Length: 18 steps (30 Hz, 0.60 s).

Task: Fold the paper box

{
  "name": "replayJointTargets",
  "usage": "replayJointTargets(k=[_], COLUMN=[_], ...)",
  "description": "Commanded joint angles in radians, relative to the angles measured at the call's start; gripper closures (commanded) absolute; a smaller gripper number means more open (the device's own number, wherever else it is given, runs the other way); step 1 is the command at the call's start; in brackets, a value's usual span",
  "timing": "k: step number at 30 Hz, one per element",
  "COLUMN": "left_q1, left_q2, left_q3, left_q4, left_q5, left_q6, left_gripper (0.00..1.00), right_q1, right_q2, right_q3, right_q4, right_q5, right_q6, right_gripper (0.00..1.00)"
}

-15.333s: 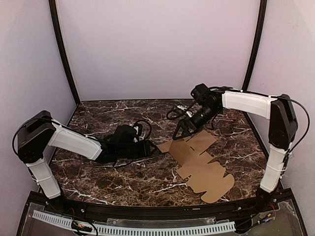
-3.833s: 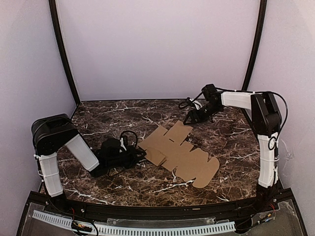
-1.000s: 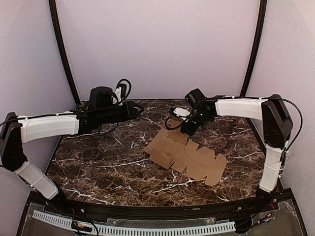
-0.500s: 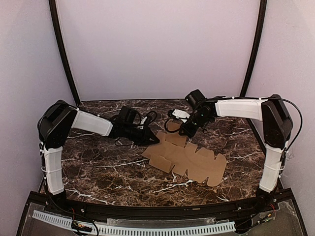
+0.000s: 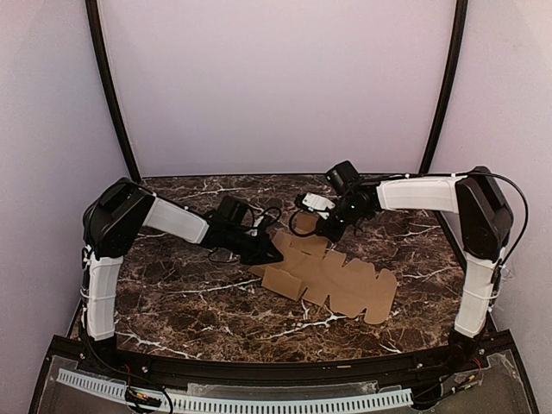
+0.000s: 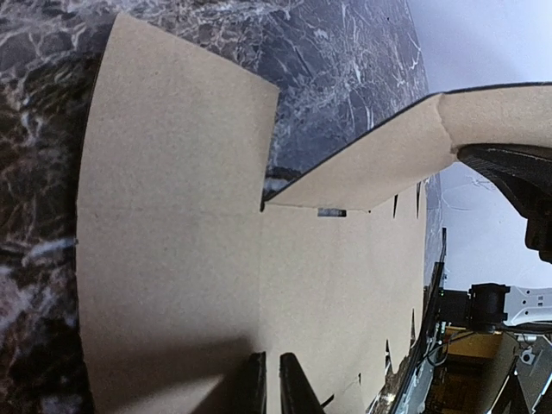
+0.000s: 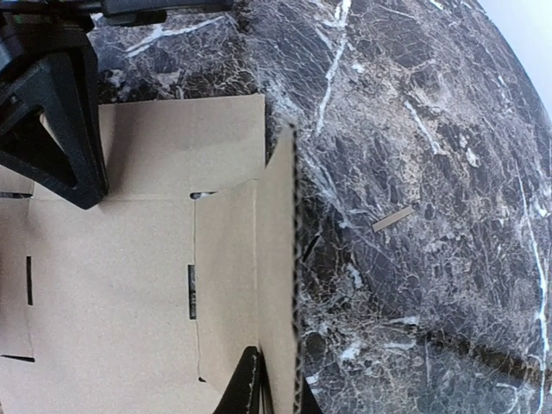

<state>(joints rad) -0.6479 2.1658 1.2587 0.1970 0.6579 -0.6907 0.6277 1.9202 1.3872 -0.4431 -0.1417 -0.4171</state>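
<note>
The flat die-cut cardboard paper box [image 5: 332, 278] is plain brown, with no print. The marble-look tabletop [image 5: 172, 293] is dark brown-black with white veins. The smooth booth walls [image 5: 276, 86] are pale lilac. The left arm [image 5: 177, 220] and right arm [image 5: 414, 194] are white with black joints.

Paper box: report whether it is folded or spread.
Mostly spread: the paper box lies flat, except one flap raised upright in the right gripper and another raised at the near left end.

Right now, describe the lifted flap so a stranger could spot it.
On the dark marble table lies the flat brown paper box. At its far edge, the right pincer grips one flap. Another flap is raised at the near left end.
</note>
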Motion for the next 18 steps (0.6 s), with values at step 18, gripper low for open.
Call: replayJointTargets(k=[18], left_q1=[-0.001], left_q2=[0.054], left_q3=[0.005], left_q4=[-0.019], left_q5=[-0.034], left_q6=[-0.007], left_gripper=[0.95], right_q1=[0.070], right_q2=[-0.139], right_q3=[-0.118], right_q4=[0.071], right_q5=[0.215], right_q6=[-0.093], right_gripper=[0.63])
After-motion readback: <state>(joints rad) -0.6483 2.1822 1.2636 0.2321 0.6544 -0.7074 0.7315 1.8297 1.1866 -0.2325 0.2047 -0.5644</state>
